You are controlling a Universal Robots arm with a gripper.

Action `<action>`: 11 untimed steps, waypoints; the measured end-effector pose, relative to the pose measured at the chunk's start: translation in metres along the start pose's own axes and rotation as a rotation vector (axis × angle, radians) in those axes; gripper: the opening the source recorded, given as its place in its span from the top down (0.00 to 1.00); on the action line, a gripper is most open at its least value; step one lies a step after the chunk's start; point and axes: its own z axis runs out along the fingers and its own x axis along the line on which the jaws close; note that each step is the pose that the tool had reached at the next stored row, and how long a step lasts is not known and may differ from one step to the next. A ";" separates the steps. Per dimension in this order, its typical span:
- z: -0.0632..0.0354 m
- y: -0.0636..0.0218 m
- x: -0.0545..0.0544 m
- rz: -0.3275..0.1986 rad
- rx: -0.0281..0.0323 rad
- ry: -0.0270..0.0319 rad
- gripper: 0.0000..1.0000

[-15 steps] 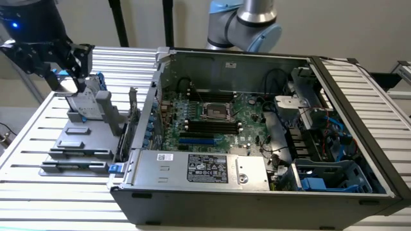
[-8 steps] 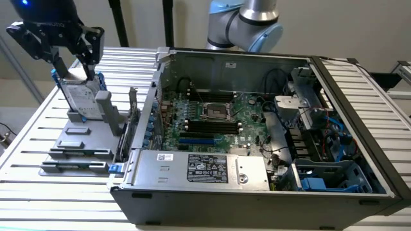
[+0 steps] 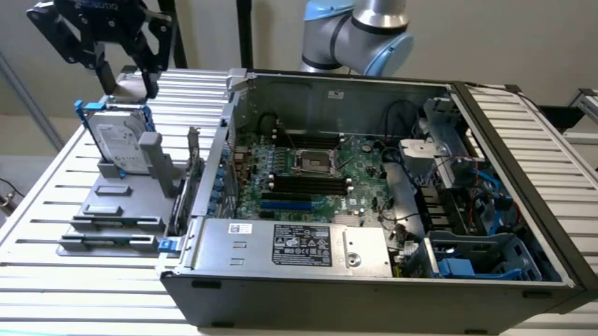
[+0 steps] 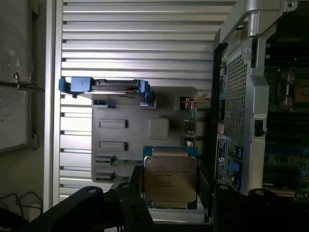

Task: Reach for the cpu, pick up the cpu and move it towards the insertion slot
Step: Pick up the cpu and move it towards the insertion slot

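Claw [image 4: 173, 195] pinching cpu [image 4: 170, 174] by edges, hanging high above grey fixture tray [image 3: 126, 204]; insertion slot [image 3: 313, 162] sitting well apart inside open case [image 3: 374, 297].

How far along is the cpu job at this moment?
Done: the reach and pick-up. The cpu sits between the fingers of the gripper, lifted clear above the hard drive outside the case. In hand: the cpu is held high at the exterior view's left. Left: the move across. The slot on the board inside the case is far from the gripper.
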 end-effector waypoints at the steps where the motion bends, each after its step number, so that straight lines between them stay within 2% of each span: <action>1: -0.0026 0.0001 -0.004 0.000 0.0001 0.0010 0.45; 11: -0.0259 0.0004 -0.049 0.000 -0.0002 0.0105 0.45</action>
